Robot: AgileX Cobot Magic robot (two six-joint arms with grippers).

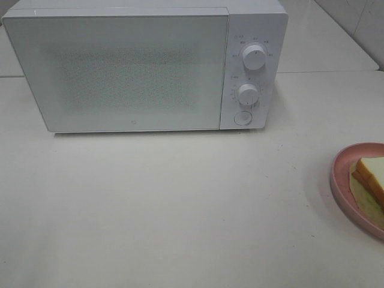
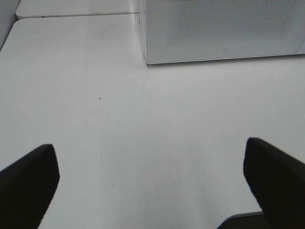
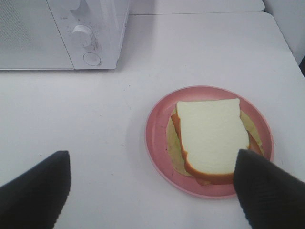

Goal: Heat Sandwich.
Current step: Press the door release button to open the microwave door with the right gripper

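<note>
On the white table, seen from the high camera, a white microwave stood at about 11 o'clock with its door shut. Its control panel carried an upper knob, a lower knob and a round button under them, at about 1 o'clock of the scene. The sandwich lay on a round pink plate at about 4 o'clock, cut off by the edge of that view and well apart from the microwave. The right wrist camera showed it whole: pale bread with an orange-brown crust, a thin yellow layer spreading out beneath it onto the plate. In that view the right gripper hung above the table with its dark fingers spread wide and nothing between them; one fingertip overlapped the sandwich's corner, though whether it touched could not be told. The left gripper was likewise wide open and empty over bare tabletop, facing the lower corner of the microwave's door.
</note>
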